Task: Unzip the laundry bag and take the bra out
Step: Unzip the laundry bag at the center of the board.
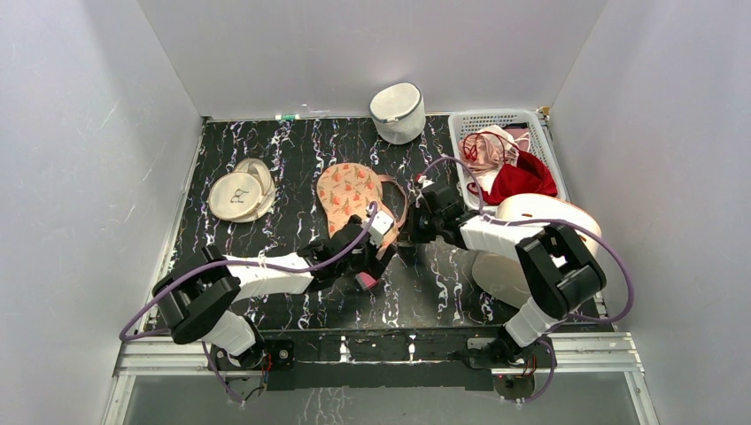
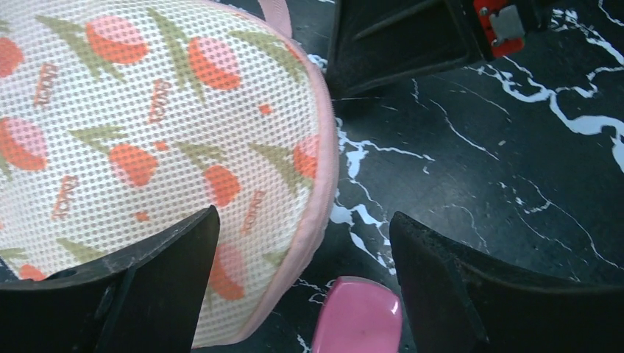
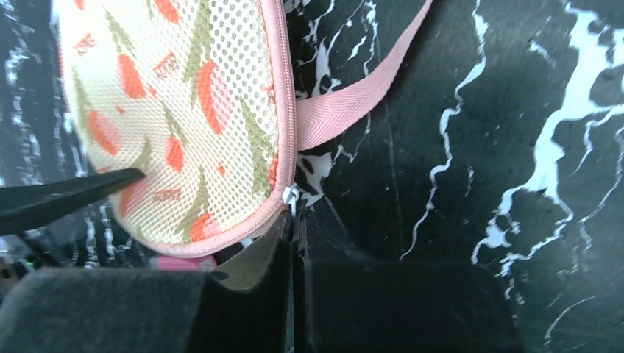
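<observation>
- lying left of the basket [image 1: 460,124], the laundry bag [image 1: 350,197] is found.
- and the grippers?
- left gripper [image 2: 303,217] is spread over its edge; right gripper [image 3: 293,220] is clenched at the zip pull [image 3: 290,196].

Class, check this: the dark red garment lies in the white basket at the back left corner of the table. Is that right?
No. The top external view shows the dark red garment lies in the white basket at the back right corner of the table, not the left.
</observation>
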Motion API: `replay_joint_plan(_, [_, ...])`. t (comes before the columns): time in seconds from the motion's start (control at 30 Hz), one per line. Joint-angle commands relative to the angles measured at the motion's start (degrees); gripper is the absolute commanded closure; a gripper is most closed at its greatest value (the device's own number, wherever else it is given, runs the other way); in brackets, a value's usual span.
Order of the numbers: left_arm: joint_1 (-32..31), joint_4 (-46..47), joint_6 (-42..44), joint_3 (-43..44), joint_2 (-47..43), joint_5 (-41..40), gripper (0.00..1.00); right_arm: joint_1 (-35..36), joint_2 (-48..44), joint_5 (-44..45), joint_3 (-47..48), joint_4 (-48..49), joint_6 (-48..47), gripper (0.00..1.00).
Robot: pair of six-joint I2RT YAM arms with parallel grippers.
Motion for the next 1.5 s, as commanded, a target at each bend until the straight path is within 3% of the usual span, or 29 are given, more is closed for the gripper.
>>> replay_joint_plan(0.0, [-1.4,-0.1,1.2,0.9,-0.6,2.4,0.16,0.8,-4.8,-1.4,-2.0,7.3,8.2,1.00])
replay_joint_plan(0.13, [-2.4,1.9,3.8,1.6,1.9,-1.4,0.18,2.1,-6.1,-2.5,-3.5,8.7,10.9,1.00])
replay_joint_plan(0.27, [-2.5,5.1,6.1,2.6,4.5,-6.5,0.34,3.5,-6.9,-2.7,-4.4,9.4,12.4,1.00])
replay_joint_plan(0.47, [-2.6,9.3,7.6,2.3,6.6,-11.5,0.44,4.7,-7.2,-3.1,-5.3,9.5,12.8,1.00])
replay_joint_plan(0.63, [-2.5,10.0,7.4,0.7,6.0,-15.6,0.65,4.7,-6.8,-0.1,-3.6,5.3,9.0,1.00])
replay_joint_plan(0.83, [-2.5,9.1,8.2,-1.2,4.8,-14.9,0.86,4.6,-5.2,4.2,1.0,-1.1,0.8,1.00])
replay_joint_plan(1.0, [-2.6,9.0,8.1,-3.0,3.8,-14.3,0.90,4.0,-4.2,8.1,4.5,-4.5,-5.3,1.00])
replay_joint_plan(1.1, [-2.6,9.5,8.2,-4.3,3.0,-13.9,1.00,2.9,-2.2,9.7,6.5,-5.8,-7.6,1.00])
replay_joint_plan(1.47, [-2.6,10.6,8.3,-7.3,0.5,-12.3,1.00,-1.3,6.8,10.0,13.5,-4.9,-11.8,1.00])
